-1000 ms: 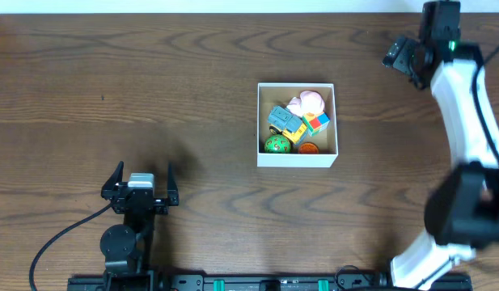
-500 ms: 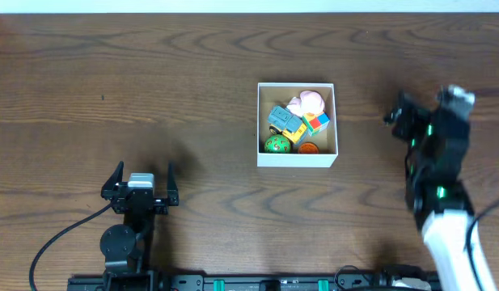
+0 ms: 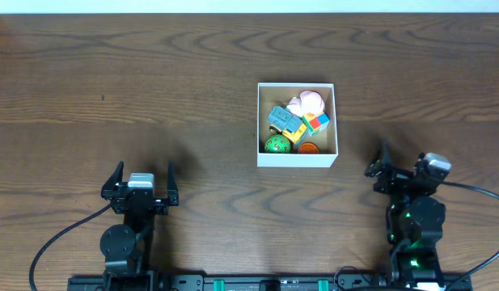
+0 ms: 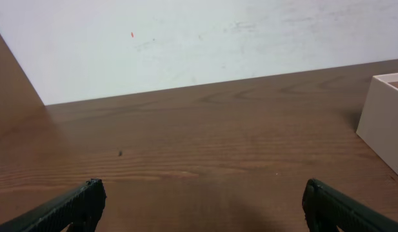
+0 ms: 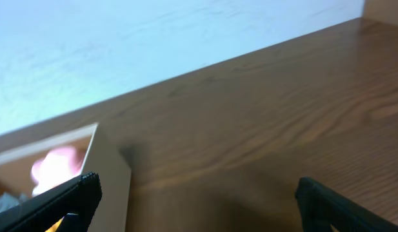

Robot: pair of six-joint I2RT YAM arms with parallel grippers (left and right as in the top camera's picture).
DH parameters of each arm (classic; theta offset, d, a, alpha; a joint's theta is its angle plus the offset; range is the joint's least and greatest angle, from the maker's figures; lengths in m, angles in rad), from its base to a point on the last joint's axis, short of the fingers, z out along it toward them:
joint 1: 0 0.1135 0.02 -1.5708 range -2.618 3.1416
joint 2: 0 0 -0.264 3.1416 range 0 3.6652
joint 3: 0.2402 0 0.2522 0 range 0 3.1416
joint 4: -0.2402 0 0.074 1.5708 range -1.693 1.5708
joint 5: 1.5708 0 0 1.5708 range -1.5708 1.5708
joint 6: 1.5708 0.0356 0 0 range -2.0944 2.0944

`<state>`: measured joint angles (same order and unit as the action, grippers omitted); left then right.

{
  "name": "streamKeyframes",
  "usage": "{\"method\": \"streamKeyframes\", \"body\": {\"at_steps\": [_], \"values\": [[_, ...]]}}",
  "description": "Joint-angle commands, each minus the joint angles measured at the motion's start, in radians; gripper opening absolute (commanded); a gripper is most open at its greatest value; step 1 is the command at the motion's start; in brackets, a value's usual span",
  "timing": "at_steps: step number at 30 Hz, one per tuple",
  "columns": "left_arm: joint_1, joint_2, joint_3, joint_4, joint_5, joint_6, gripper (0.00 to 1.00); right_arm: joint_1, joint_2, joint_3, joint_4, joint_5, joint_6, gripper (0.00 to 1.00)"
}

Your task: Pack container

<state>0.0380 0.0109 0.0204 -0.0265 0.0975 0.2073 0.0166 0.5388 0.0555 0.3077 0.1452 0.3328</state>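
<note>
The container (image 3: 297, 159), a square white-walled box, stands at the table's middle and holds several small toys: a pink one (image 3: 311, 102), a green ball (image 3: 275, 145) and a colourful cube (image 3: 318, 122). My left gripper (image 3: 144, 170) rests open and empty near the front edge, well left of the box. In the left wrist view the left gripper (image 4: 202, 196) shows bare wood between its fingers, with the container's wall (image 4: 384, 119) at far right. My right gripper (image 3: 401, 167) is open and empty, just front-right of the box. The right wrist view shows the right gripper (image 5: 199, 190) beside the container's corner (image 5: 108, 174), with the pink toy (image 5: 53, 166) inside.
A pale wall (image 4: 199, 38) runs behind the far table edge. Black cables (image 3: 55, 238) loop from both grippers out to the sides. Bare wood surrounds the box on all sides.
My right arm has swung from the far right corner of the table back toward the front edge, folding in at the front-right of the box. The left arm and the box have not moved.
</note>
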Motion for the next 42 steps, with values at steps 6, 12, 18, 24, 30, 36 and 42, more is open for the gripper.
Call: {"method": "streamKeyframes", "body": {"at_steps": [6, 12, 18, 24, 30, 36, 42], "values": [[0.005, -0.005, -0.016, -0.037, 0.008, 0.005, 0.98, 0.049, -0.066, -0.039, -0.003, -0.023, -0.117, 0.99], [0.005, -0.005, -0.016, -0.037, 0.008, 0.005, 0.98, 0.049, -0.148, -0.048, -0.080, -0.045, -0.150, 0.99], [0.005, -0.005, -0.016, -0.037, 0.008, 0.005, 0.98, 0.049, -0.226, -0.050, -0.207, -0.045, -0.160, 0.99], [0.005, -0.005, -0.016, -0.037, 0.008, 0.005, 0.98, 0.049, -0.305, -0.050, -0.338, -0.044, -0.187, 0.99], [0.005, -0.005, -0.016, -0.037, 0.008, 0.005, 0.98, 0.049, -0.348, -0.050, -0.375, -0.060, -0.322, 0.99], [0.005, -0.005, -0.016, -0.037, 0.008, 0.005, 0.98, 0.049, -0.401, -0.050, -0.377, -0.072, -0.407, 0.99], [0.005, -0.005, -0.016, -0.037, 0.008, 0.005, 0.98, 0.049, -0.481, -0.050, -0.378, -0.077, -0.416, 0.99]]}}
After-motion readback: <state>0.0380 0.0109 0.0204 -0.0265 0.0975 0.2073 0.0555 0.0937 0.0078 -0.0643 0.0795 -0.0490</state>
